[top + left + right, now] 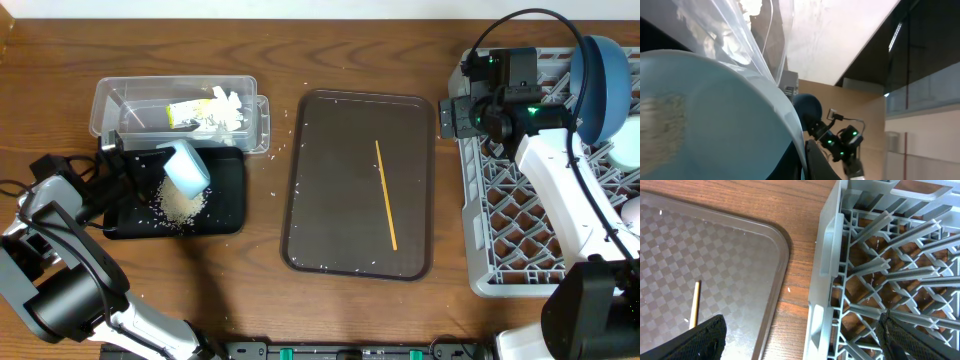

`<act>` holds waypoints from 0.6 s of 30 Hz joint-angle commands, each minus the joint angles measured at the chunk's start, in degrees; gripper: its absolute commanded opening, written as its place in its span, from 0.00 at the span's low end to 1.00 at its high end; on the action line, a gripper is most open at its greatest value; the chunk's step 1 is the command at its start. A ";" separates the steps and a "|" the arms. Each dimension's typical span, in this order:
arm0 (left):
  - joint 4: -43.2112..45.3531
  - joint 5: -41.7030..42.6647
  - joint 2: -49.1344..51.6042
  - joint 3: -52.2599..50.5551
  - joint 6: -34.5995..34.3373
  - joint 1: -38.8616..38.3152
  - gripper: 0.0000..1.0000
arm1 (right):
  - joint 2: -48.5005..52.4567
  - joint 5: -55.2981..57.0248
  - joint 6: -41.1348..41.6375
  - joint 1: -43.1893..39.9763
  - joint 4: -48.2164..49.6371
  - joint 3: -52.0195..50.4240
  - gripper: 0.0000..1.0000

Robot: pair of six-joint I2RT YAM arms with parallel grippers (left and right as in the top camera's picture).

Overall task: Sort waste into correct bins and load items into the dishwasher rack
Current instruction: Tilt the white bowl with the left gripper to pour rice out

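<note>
Overhead: my left gripper [163, 155] pinches the round mint-green bowl [186, 168] by its rim above the shallow black tray [228, 205]. Probably light, slick; right gripper [447, 116] gapes empty

A mint-green bowl [715, 125] filled the lower left. Above it slanted a clear plastic tub [732, 32], crumpled white tissue [749, 6] inside.

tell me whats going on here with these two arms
The left gripper holds the mint-green bowl tipped over the black tray, where a pile of rice lies. Tissues and a wrapper sit in the clear tub. The right gripper hangs open and empty over the edge of the dishwasher rack, which holds the dark-blue dish. The yellow stick lies on the brown tray.
</note>
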 commanded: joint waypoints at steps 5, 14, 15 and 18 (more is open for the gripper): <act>-0.13 1.92 0.20 -0.04 -10.93 0.28 0.06 | -1.38 0.42 0.70 0.17 -0.22 -0.13 0.95; -0.13 1.92 0.20 -0.04 -17.00 0.28 0.06 | -1.38 0.42 0.72 0.17 -0.22 -0.13 0.95; -0.11 1.92 0.20 -0.04 -17.00 0.28 0.07 | -1.38 0.42 0.70 0.17 -0.22 -0.13 0.95; -0.11 1.92 0.20 -0.04 -17.00 0.28 0.06 | -1.38 0.39 0.72 0.17 -0.22 -0.13 0.95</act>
